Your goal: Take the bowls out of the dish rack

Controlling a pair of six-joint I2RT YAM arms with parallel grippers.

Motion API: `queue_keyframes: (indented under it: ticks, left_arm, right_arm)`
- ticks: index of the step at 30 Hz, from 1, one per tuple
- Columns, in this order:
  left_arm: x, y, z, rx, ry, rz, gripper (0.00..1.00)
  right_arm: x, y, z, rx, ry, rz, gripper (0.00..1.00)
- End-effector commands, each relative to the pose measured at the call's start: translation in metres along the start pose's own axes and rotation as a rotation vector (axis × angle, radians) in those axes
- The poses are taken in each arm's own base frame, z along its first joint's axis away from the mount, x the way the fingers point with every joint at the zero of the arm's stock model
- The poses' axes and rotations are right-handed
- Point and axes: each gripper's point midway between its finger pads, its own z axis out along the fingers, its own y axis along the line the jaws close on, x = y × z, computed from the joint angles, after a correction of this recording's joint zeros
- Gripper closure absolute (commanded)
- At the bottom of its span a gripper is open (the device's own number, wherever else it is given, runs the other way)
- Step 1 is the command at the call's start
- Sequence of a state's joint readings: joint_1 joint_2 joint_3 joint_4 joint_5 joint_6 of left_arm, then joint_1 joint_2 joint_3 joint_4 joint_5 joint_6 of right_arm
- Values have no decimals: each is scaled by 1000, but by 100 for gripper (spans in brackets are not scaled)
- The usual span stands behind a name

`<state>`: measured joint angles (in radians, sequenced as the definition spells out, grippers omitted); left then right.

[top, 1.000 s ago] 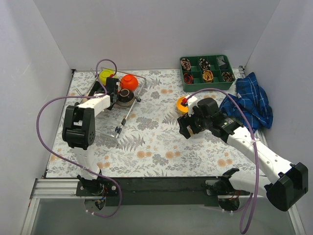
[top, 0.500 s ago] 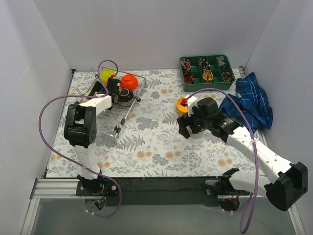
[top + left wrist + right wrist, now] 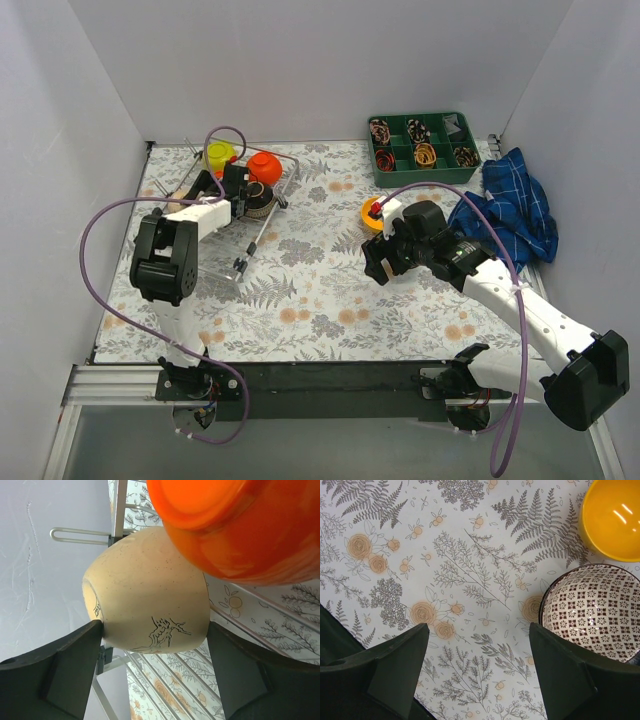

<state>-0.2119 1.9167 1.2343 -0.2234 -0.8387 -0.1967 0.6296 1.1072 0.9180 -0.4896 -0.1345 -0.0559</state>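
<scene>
**Left arm closing on the beige bowl in the rack; the fingers open again next**

Top view: the dish rack (image 3: 262,225) sits at the far left of the table (image 3: 320,290). A lime green bowl (image 3: 218,155) and an orange bowl (image 3: 263,167) are at its far end. The left gripper (image 3: 240,192) reaches in beside the beige bowl (image 3: 259,200). Across the table, the right gripper (image 3: 383,252) hangs low near a yellow bowl (image 3: 373,213) that stands on the table, off the rack. A green tray (image 3: 420,145) and a blue cloth (image 3: 515,205) lie further right.

Left wrist view: the beige bowl lies on its side on the rack wires, with the orange bowl just above it. The two fingers (image 3: 75,655) stand one on each side of the bowl, and both appear to touch it, so the jaws are closed on it. How firm the hold is I cannot tell.

Right wrist view: the jaws are spread wide over bare table with nothing between them. A brown-patterned bowl (image 3: 592,612) and the yellow bowl stand just to one side.

Judgement: the step in hand is grasping the beige bowl. The next move is to open the fingers again, before a firm squeeze and a lift that clears the wires and the orange bowl
</scene>
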Motion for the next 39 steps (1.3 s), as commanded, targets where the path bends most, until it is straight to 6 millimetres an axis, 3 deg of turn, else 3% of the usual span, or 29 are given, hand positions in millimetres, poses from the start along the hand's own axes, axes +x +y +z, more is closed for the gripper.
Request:
queue_keyframes:
  ticks: [1, 9, 16, 20, 26, 31, 36, 39]
  left_arm:
    - [4, 13, -24, 4, -17, -34, 44]
    - [-4, 45, -52, -10, -54, -169, 59]
    - [9, 45, -68, 49, -23, -261, 71]
    - [9, 37, -76, 118, -21, -317, 73]
    - [19, 33, -73, 96, 20, -342, 64]
    - [17, 39, -74, 65, 27, -371, 46]
    - [20, 31, -73, 79, 52, -420, 42]
    - [20, 26, -74, 101, 54, -465, 34]
  right_arm:
    - [-13, 4, -2, -21, -61, -18, 11]
    - [-17, 8, -7, -43, -84, -23, 12]
    - [-23, 18, -10, -91, -111, -20, 12]
    - [-26, 24, -11, -121, -125, -7, 13]
    - [-23, 26, -11, -129, -131, 13, 13]
    - [-18, 26, -11, -127, -140, 11, 14]
    - [-14, 26, -12, -125, -142, 10, 13]
    - [-12, 26, -13, -121, -142, 10, 13]
